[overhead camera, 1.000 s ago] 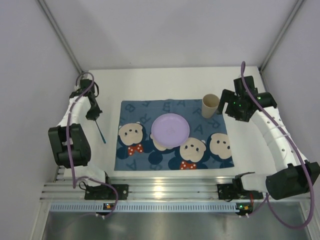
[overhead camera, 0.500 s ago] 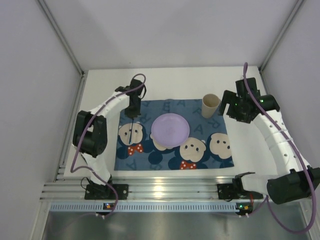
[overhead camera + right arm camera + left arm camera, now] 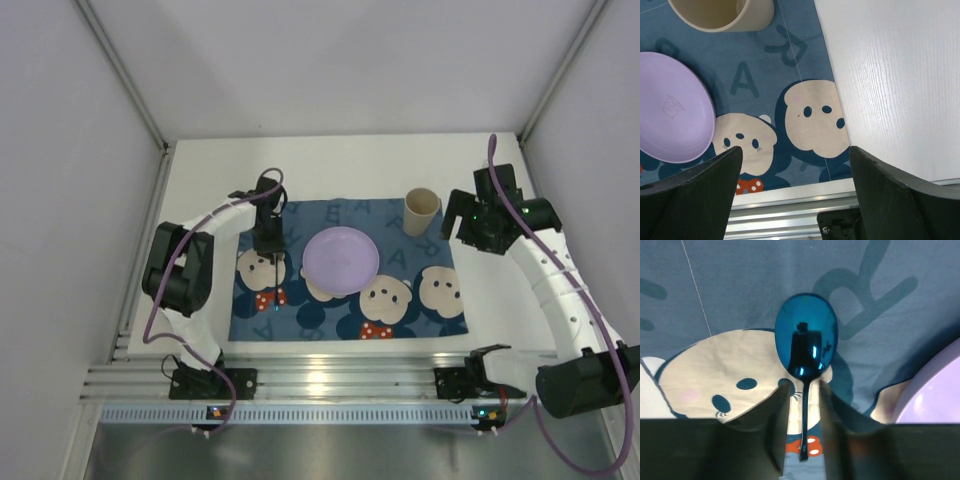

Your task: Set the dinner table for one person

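Note:
The white dinner table (image 3: 350,165) carries a blue mouse-print placemat (image 3: 340,322). A lilac plate (image 3: 341,260) sits at its middle and a beige cup (image 3: 421,211) at its far right corner. A shiny blue spoon (image 3: 806,340) lies on the mat left of the plate, its handle pointing to the near edge (image 3: 273,285). My left gripper (image 3: 804,387) stands over the spoon's neck, jaws slightly open, with a gap on each side of the handle. My right gripper (image 3: 795,150) is wide open and empty above the mat's right edge, next to the cup (image 3: 722,12).
An aluminium rail (image 3: 330,380) runs along the near edge of the table. Grey walls close in the back and both sides. Bare white tabletop (image 3: 890,75) lies right of the mat. The plate's rim shows at the right of the left wrist view (image 3: 935,390).
My left arm swung from the table's left side over the placemat, carrying the spoon, and lowered it beside the plate. The right arm has shifted slightly.

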Robot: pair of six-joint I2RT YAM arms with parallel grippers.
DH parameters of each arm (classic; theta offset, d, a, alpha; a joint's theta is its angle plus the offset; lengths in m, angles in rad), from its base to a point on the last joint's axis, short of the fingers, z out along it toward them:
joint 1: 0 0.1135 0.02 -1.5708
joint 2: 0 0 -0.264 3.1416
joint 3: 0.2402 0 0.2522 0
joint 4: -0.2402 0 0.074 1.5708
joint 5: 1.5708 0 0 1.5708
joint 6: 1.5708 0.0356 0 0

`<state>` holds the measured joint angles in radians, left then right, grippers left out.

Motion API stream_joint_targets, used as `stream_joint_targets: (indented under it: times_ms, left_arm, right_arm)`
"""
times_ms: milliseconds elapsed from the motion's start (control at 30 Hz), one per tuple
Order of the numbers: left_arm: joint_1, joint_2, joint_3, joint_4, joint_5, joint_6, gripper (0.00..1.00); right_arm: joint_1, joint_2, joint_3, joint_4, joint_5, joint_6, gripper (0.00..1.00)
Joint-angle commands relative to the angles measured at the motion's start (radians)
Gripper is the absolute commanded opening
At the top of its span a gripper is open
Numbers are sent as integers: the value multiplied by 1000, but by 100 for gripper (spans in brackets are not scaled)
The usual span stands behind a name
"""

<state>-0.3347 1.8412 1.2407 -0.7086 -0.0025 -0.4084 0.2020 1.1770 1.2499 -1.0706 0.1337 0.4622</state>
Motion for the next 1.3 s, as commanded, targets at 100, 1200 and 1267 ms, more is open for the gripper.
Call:
stream_joint_targets:
  times_ms: [100,1200,1267]
  left_arm:
    - [2,-106,14,6,-95,-35,45]
    - [924,-298,-311,-34,-231,13,51]
    - [925,-277,-313,-19,-212,17,50]
  right_arm:
    - [-16,19,42,-14,15,-43,88]
    - [103,136,105,-42,-66,-53,87]
    - [103,151,115,-42,-60,-53,87]
